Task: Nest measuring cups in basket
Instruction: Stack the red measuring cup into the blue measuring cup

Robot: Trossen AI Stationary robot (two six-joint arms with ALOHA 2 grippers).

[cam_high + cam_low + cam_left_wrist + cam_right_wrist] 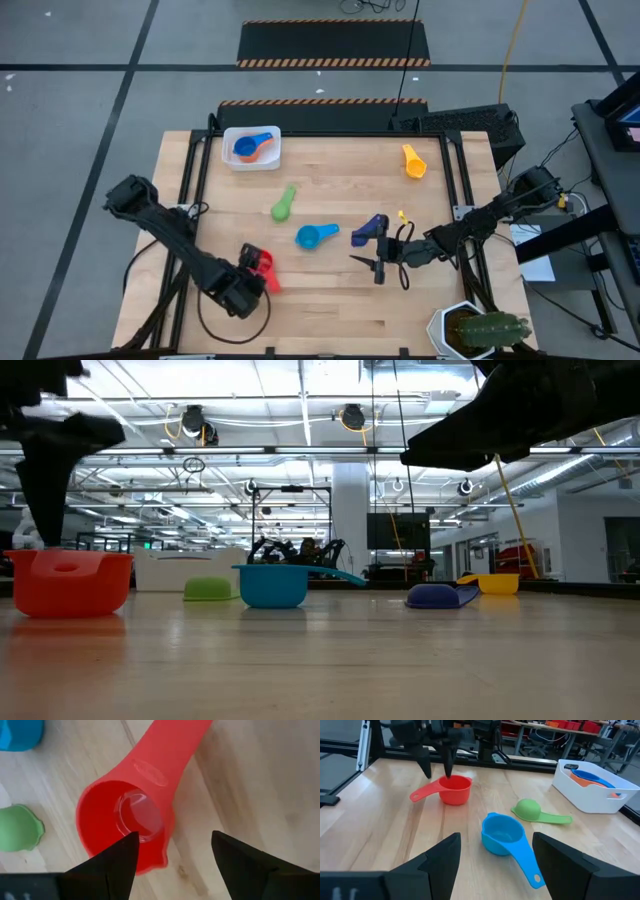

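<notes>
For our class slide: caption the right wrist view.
Left gripper open over red cup; light blue cup nearer.

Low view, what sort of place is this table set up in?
Probably a large lab or workshop hall: exposed ceiling ducts, rows of strip lights, and hazard-striped floor mats beyond the wooden table.

The left tool (262,268) is held low at the end of a bent, outstretched left arm, its two fingers (112,862) spread apart and pointed down. Well off to its side, the right tool (378,262) is held with its fingers wide open too, aimed toward the left tool, its arm folded back behind it.
</notes>
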